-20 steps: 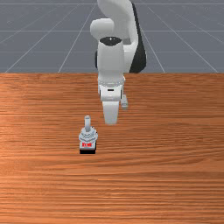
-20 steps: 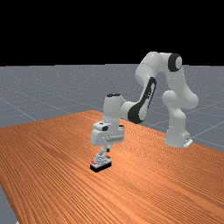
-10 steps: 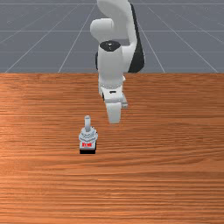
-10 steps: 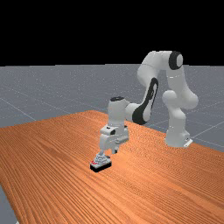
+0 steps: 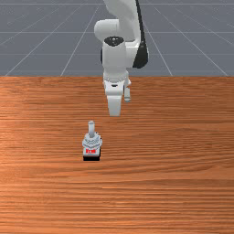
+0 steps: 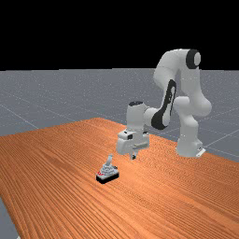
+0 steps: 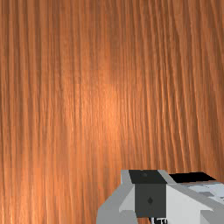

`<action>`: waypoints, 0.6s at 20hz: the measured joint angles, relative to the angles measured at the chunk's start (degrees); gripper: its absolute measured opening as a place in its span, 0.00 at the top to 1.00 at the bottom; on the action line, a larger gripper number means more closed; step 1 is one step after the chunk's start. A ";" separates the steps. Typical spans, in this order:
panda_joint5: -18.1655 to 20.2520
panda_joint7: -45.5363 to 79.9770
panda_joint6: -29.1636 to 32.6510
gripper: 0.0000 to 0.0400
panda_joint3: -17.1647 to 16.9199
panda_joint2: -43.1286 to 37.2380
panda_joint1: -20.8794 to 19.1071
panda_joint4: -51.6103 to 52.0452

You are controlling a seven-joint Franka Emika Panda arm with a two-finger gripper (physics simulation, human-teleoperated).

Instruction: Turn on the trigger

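A grey joystick-like trigger stands upright on its black base at the front view's left of my gripper, with red marks on its near side. In the far view the gripper hangs above the table, to the far view's right of the trigger and higher than its stick, with a visible gap between them. The wrist view has the gripper with part of the trigger's black base beside it. Whether the gripper is open or shut cannot be told.
The wooden table extends around the trigger on all sides. The arm's base stands at the far view's right, behind the hand.
My hand has moved back from the trigger, toward the arm's base, and its earlier tilt has lessened. The trigger has stayed in place, and its stick is in plain sight in the far view.
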 joint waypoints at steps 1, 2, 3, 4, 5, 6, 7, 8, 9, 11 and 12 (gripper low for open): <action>-10.04 6.48 -1.02 1.00 -3.60 0.15 3.22 0.42; -1.02 -3.07 -8.42 1.00 -0.41 1.85 -0.76 4.36; -0.88 -4.24 -8.50 1.00 -0.72 1.87 -1.52 4.46; 8.70 -15.37 -4.44 1.00 2.09 1.04 -6.12 2.32; 10.06 -18.77 -5.57 1.00 1.87 1.54 -8.08 3.23; 13.74 -23.79 -8.61 1.00 2.41 2.47 -10.93 4.86; 3.87 -5.63 -2.36 1.00 -3.08 1.45 -6.30 2.65; 4.19 -6.16 -2.62 1.00 -3.68 1.82 -7.17 3.24; 4.29 -12.59 -3.08 1.00 -2.93 2.00 -8.97 3.66; 4.62 -14.81 -3.54 1.00 -3.28 2.51 -10.23 4.52; 3.59 -17.21 -3.55 1.00 -3.41 2.65 -10.78 4.74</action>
